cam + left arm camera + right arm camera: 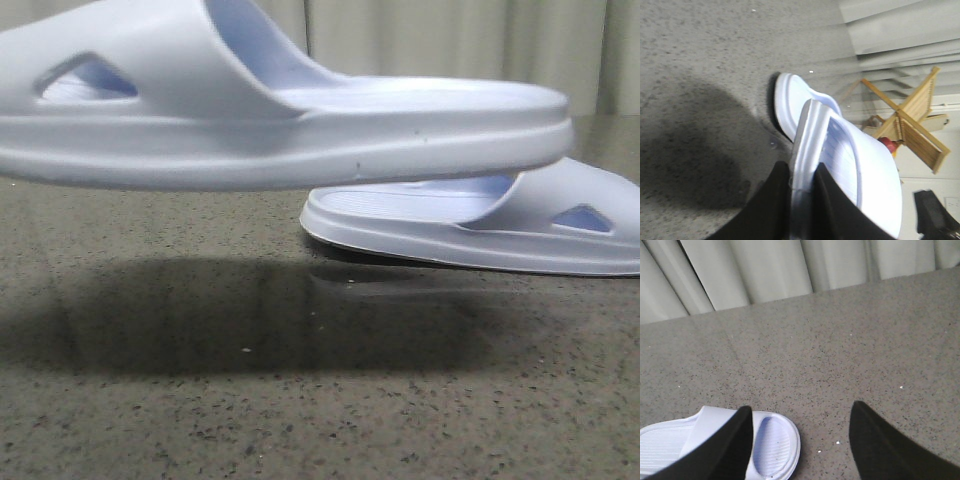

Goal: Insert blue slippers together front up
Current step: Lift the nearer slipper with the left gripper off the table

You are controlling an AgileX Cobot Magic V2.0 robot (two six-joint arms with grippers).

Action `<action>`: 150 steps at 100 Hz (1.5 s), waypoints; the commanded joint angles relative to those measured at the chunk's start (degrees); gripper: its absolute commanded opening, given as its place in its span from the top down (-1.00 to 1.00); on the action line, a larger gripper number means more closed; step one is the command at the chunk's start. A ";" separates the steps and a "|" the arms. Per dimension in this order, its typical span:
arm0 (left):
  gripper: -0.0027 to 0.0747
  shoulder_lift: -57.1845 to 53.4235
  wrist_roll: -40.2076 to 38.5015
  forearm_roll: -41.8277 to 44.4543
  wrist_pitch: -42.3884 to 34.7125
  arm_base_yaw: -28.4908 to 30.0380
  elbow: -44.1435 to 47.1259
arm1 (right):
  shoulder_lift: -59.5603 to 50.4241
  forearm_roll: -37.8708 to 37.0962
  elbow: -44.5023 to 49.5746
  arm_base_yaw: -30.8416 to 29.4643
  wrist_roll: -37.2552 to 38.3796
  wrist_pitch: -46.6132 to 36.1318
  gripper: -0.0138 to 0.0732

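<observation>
Blue slippers, pair, very pale blue-white moulded foam, wide strap with triangular side cut-out, ribbed footbed, thick sole.

First slipper [280,125]: seen in the front view raised clear of the table [300,420], sole down and roughly level, its strap end toward the robot's left and its open end toward the right. A broad shadow is cast on the surface beneath it. In the left wrist view the same slipper [850,170] is clamped at its side edge by the left gripper [799,200], whose two black fingers [772,200] are pressed against the sole wall on either side.

Second slipper [480,225]: lying flat on the table, sole down, behind and to the right of the raised one, partly overlapped by it in the front view. Its strap is toward the right. Whether the two touch cannot be told. It is also seen in the left wrist view [787,102] and in the right wrist view [715,442].

Right gripper [800,440]: fingers spread wide apart, nothing held between them, positioned above the table just beside the lying slipper.

Table: dark speckled stone-like surface. Pale curtains [765,270] are seen behind it.
</observation>
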 commanded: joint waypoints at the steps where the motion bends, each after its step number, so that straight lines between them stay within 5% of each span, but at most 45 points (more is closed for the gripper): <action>1: 0.89 -0.28 2.28 -6.95 0.87 -0.04 -1.85 | 4.24 -0.90 -1.94 -0.27 -0.20 -6.33 -0.16; 19: 0.89 -0.28 5.82 -11.70 0.48 -0.04 -1.85 | 12.71 0.33 -1.94 -0.27 3.00 -8.66 -0.16; 56: 0.89 -0.28 6.44 -11.76 -0.30 -0.04 -1.85 | 26.75 16.10 -1.94 -0.27 3.12 -8.69 -0.16; 150: 0.89 -0.28 6.44 -11.76 -1.09 -0.04 -1.85 | 36.99 21.95 -1.94 -0.17 3.12 -8.41 -0.16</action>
